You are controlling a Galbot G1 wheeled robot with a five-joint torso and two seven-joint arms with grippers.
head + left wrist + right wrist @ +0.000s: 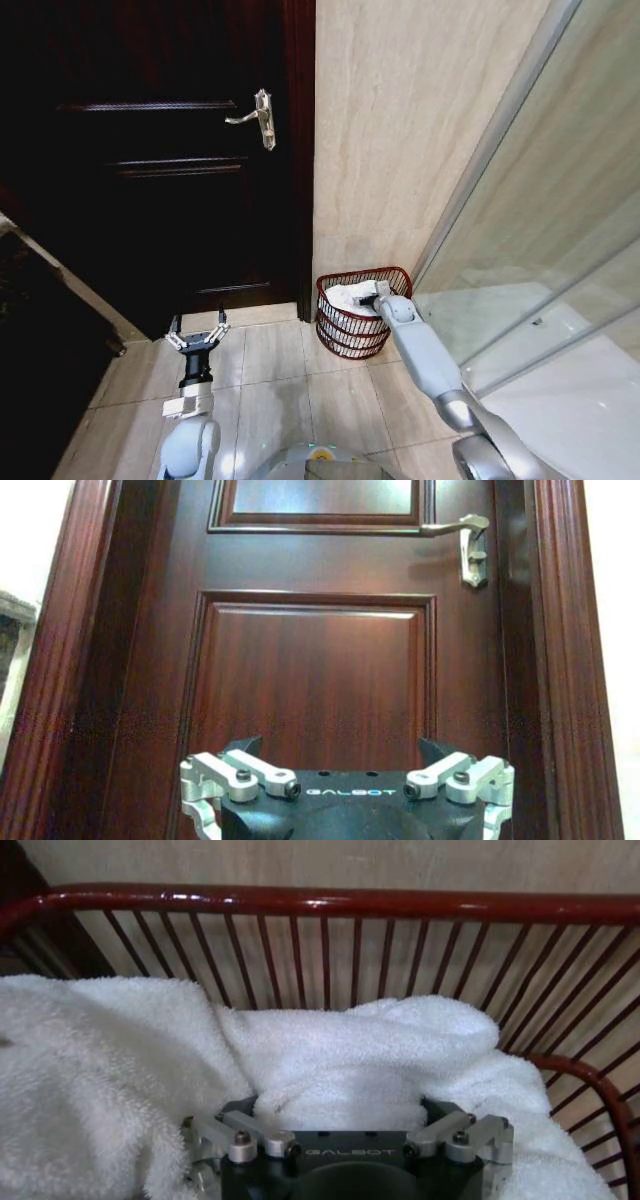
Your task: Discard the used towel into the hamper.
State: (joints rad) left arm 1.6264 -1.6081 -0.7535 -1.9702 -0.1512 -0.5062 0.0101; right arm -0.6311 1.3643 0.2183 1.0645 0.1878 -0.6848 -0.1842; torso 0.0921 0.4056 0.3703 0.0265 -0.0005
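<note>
Right gripper [338, 1121]: inside hamper [330, 325], jaws spread around towel [150, 1065]; lift straight, avoid snagging.
Left gripper [197, 337]: open, parked facing the door [320, 667].

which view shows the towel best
Right wrist view: the white towel bunches inside the hamper, around the right hand. Head view shows a small patch; left wrist view faces the door.

we cannot see the right gripper [340, 1121] fingertips, buried in the towel [330, 1057] inside the hamper [330, 904].
</note>
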